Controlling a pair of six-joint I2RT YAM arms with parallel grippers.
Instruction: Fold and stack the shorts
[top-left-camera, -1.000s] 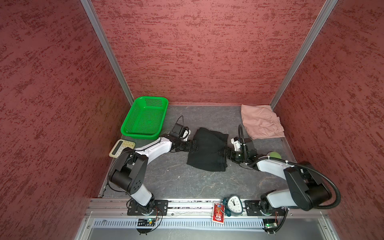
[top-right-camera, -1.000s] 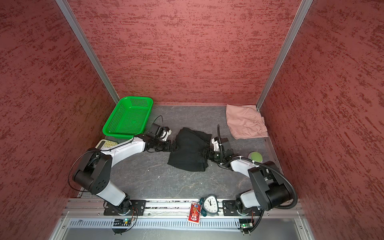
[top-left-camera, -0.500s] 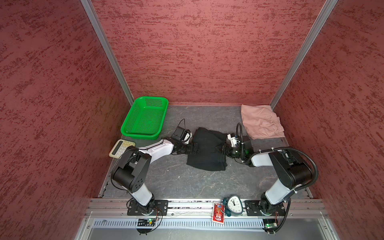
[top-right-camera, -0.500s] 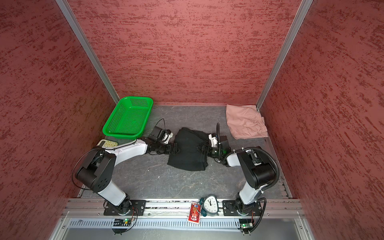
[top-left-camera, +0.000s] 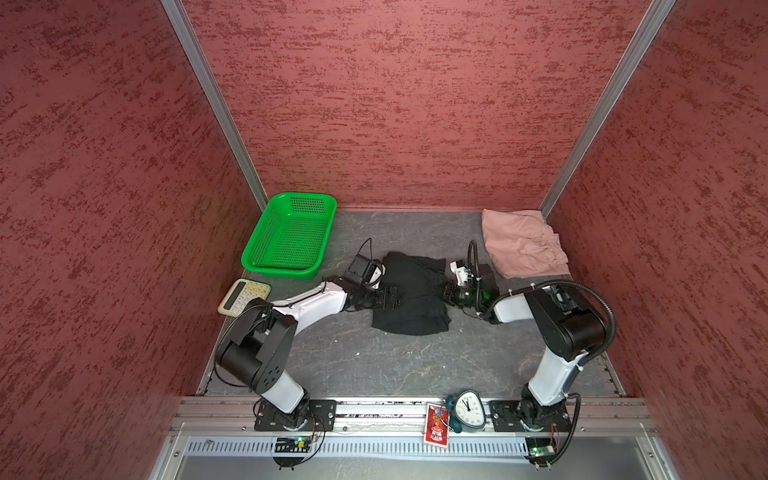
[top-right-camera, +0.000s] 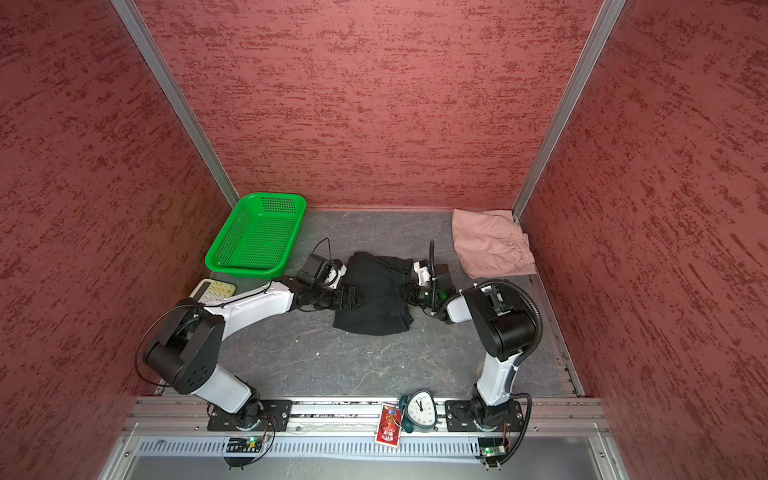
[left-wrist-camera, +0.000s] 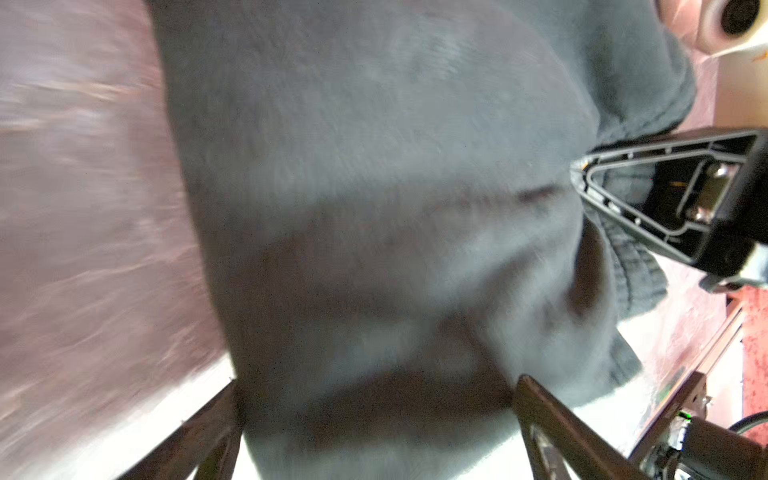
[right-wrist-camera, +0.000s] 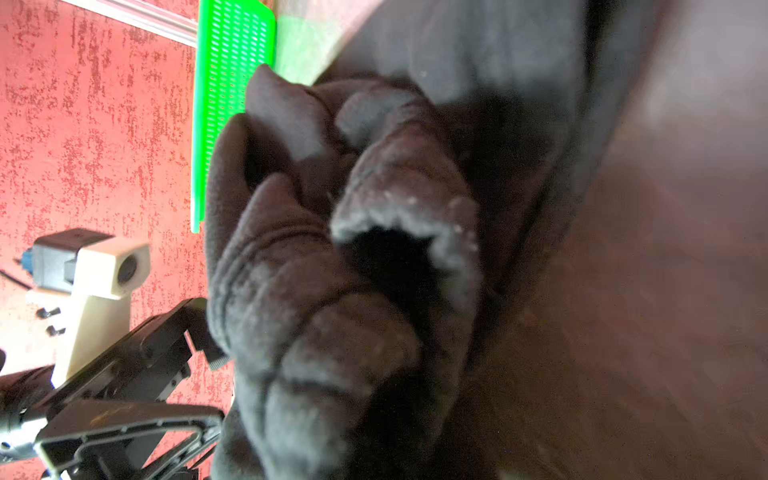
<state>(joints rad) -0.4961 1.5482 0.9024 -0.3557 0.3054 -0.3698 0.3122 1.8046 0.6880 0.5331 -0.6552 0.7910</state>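
The black shorts (top-left-camera: 411, 295) (top-right-camera: 374, 299) lie rumpled mid-table. My left gripper (top-left-camera: 392, 299) (top-right-camera: 353, 297) is at their left edge. In the left wrist view it (left-wrist-camera: 376, 382) stands open with black cloth (left-wrist-camera: 374, 208) between its spread fingers. My right gripper (top-left-camera: 442, 291) (top-right-camera: 409, 291) is at the right edge, shut on a bunched fold of the black shorts (right-wrist-camera: 353, 249); that cloth hides its fingers in the right wrist view. The pink shorts (top-left-camera: 521, 245) (top-right-camera: 490, 245) lie folded in the back right corner, away from both grippers.
A green basket (top-left-camera: 291, 237) (top-right-camera: 257, 237) stands at the back left, with a calculator (top-left-camera: 244, 296) in front of it. A clock (top-left-camera: 467, 409) and a red card (top-left-camera: 436, 424) sit on the front rail. Red walls close in three sides.
My right gripper has closed from open onto the right edge of the black shorts, and its arm has folded upright. The left gripper has stayed open at the left edge.
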